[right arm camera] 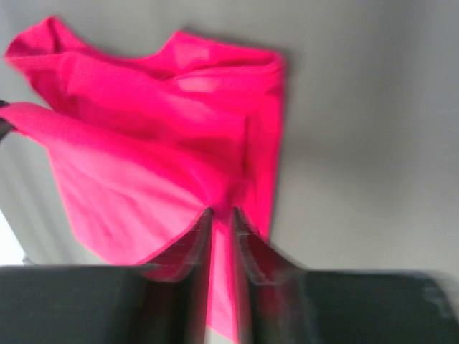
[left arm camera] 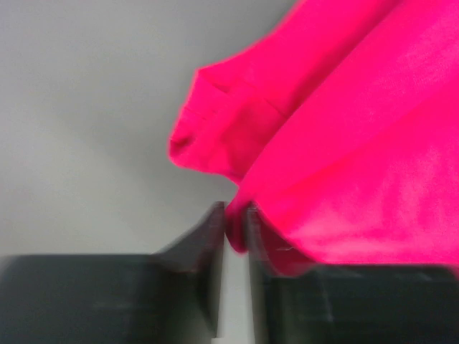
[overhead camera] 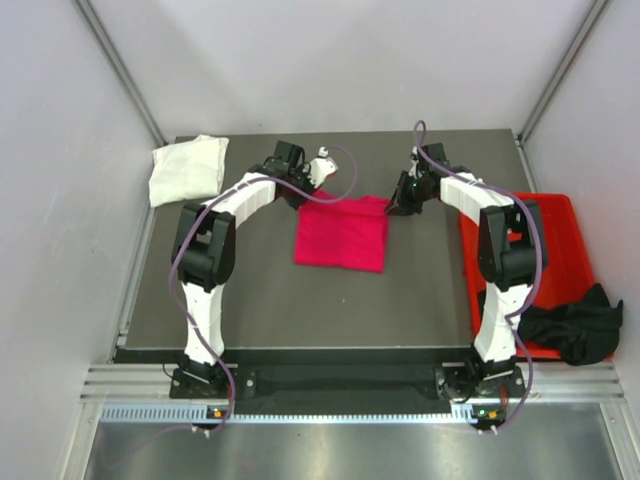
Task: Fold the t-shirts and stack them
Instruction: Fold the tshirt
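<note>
Table (overhead camera: pixel 250 300): dark grey top, pale walls (overhead camera: pixel 330 60) on three sides.
Pink t-shirt (overhead camera: pixel 341 232): mid-table, rough rectangle, held at both far corners.
Left gripper (left arm camera: pixel 233 218): pinching the pink cloth at the far-left corner.
Right gripper (right arm camera: pixel 222 215): fingers nearly together, clamping cloth at the far-right corner.
White t-shirt (overhead camera: pixel 186 168): folded, far-left corner of table.
Red bin (overhead camera: pixel 555 215): right edge of table; black t-shirt (overhead camera: pixel 575 325) bunched over its near-right corner, partly spilling outside.

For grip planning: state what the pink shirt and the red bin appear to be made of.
Pink shirt: soft matte cloth, it seems; it creases, folds and sags where lifted. Red bin: rigid moulded plastic by its look, with straight walls, even colour and a smooth surface.
</note>
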Available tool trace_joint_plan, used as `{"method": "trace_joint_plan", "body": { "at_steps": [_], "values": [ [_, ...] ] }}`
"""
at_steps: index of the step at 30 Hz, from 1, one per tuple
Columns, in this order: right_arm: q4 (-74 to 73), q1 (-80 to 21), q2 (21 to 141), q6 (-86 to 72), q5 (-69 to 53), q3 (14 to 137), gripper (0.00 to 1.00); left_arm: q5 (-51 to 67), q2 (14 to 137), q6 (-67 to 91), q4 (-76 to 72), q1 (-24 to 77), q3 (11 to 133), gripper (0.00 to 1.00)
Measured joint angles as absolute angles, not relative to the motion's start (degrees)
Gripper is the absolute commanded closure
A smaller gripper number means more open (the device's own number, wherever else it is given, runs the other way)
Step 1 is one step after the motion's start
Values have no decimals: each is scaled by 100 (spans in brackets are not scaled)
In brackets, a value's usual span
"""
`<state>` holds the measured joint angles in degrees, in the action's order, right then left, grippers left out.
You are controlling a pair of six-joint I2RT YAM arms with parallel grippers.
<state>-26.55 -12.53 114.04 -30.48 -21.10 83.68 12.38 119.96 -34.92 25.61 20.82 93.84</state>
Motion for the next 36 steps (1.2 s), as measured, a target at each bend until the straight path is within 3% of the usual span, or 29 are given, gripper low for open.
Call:
{"method": "trace_joint_plan", "body": {
  "at_steps": [2, 6, 12, 16, 19, 25, 31, 35, 36],
  "values": [
    [-2602, -1216, 11465, -3096, -2008, 8379, 61, 1177, 12062, -3433, 2388, 2069, 9397, 56],
    [-2563, -1070, 11609, -3103, -1599, 8578, 58, 934, 12328, -3146, 2008, 1966, 9625, 45],
    [-2097, -1083, 11198, -2860, -895, 8287, 52, 1024, 12442, -2591, 1979, 1684, 10265, 44],
    [-1852, -1323, 10438, -2587, -821, 7522, 49, 1605, 12018, -2272, 1916, 1400, 9723, 44],
    [-1715, -1476, 10427, -2401, -827, 7481, 50, 2018, 11760, -2126, 1929, 1247, 9139, 44],
    [-1577, -1570, 11122, -2200, -1022, 7771, 54, 2574, 11985, -2062, 1975, 1295, 9129, 44],
    [-1446, -1592, 11483, -2145, -1197, 7891, 65, 2928, 12403, -1975, 1970, 1328, 9397, 47],
    [-1319, -1601, 11504, -2145, -1267, 7964, 78, 3009, 12637, -1903, 1975, 1326, 9546, 60],
    [-1280, -1601, 11504, -2141, -1271, 7996, 80, 3048, 12700, -1874, 1975, 1326, 9588, 68]
  ]
}}
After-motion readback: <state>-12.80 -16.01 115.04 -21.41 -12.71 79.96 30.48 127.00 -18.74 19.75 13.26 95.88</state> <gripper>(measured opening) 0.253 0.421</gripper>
